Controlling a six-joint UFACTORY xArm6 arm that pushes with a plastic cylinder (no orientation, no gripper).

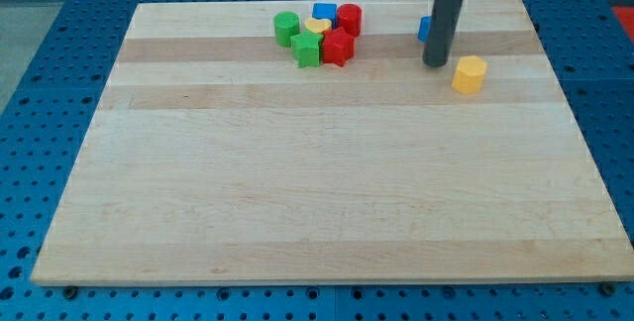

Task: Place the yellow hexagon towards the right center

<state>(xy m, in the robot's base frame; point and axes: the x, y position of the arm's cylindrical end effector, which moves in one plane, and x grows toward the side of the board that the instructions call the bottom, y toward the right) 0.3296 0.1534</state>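
Observation:
The yellow hexagon (470, 73) sits on the wooden board (327, 182) near the view's top right. My tip (435, 64) rests on the board just to the left of the hexagon, slightly above it, a small gap apart. A blue block (424, 29) is partly hidden behind the rod.
A cluster of blocks lies at the view's top centre: a green cylinder (286, 28), a green star (307, 50), a red star (338, 48), a red cylinder (349, 18), a blue block (324, 11) and a yellow heart (316, 27). The board's right edge is beyond the hexagon.

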